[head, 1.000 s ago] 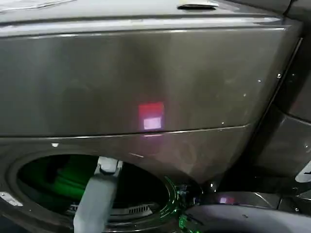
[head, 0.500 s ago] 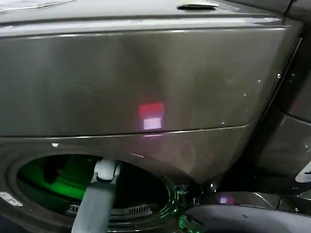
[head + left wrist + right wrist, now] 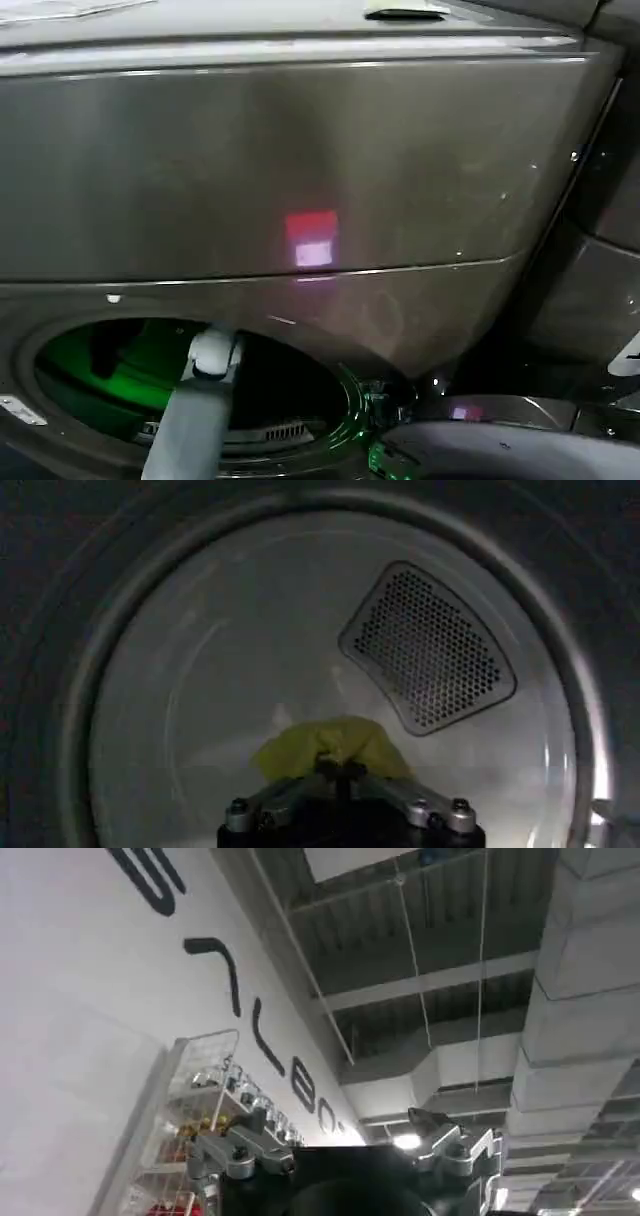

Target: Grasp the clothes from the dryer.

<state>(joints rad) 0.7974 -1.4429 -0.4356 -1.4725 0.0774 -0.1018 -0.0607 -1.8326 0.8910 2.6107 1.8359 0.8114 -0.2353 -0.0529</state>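
progress: my left arm reaches into the dryer (image 3: pixel 300 150) drum, left tool (image 3: pixel 340 767) pinched together on the clothes (image 3: pixel 330 745), low in the drum near the perforated vent (image 3: pixel 428 648), so grasp looks made, withdrawal left | count: one cloth, one vent | right tool (image 3: pixel 350 1148) aimed at the ceiling, fingers spread apart

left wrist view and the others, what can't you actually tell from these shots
- Left gripper: its fingertips meet at the yellow-green clothes in the left wrist view; whether they pinch the cloth cannot be told.
- Dryer: in the head view the left arm and the bottom edge cut off the drum opening.
- Right gripper: in the right wrist view it points at a ceiling; its fingertips lie spread apart above the bottom edge.
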